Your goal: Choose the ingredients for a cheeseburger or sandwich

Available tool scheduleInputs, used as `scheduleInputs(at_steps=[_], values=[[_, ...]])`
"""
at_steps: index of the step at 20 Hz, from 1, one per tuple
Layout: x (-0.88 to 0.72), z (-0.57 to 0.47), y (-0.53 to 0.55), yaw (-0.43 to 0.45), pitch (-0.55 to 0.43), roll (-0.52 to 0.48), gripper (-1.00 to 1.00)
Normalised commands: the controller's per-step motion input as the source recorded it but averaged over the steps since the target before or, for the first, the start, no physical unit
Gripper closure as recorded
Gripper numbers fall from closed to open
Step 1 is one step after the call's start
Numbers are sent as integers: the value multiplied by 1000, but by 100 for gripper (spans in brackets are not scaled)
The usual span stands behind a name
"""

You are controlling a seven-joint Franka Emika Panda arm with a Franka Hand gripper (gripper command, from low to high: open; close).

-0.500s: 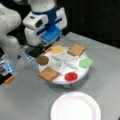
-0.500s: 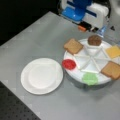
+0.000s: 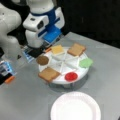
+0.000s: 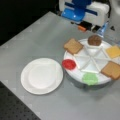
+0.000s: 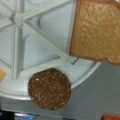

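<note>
Sitting in the divided white tray [image 3: 82, 73] are two toast squares [image 3: 49, 74], patty [image 3: 42, 60], cheese [image 3: 57, 49], red disc [image 3: 71, 76] and green leaf [image 3: 86, 62]. White plate [image 3: 75, 106] lies nearby on the surface. Tool's fingertips hidden, so I cannot tell its state

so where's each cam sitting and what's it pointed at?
Front view: looks down across the table from the paper plate side, at the divided tray; the arm stands behind it.
Front view: opposite side, same tray, paper plate on its left; the arm at top.
Wrist view: straight down, close on the patty and a toast square; the gripper does not show.
Shared: patty, tray.
</note>
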Motion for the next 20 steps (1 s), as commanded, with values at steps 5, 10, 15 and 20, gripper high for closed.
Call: scheduleInputs(at_steps=[5,10,15,20], values=[[104,125,-300,-29,91,188,-100],[169,187,-107,-54,184,274,-100],[256,157,-145,2,207,440,-100],[323,56,-301,37,197,488,-100]])
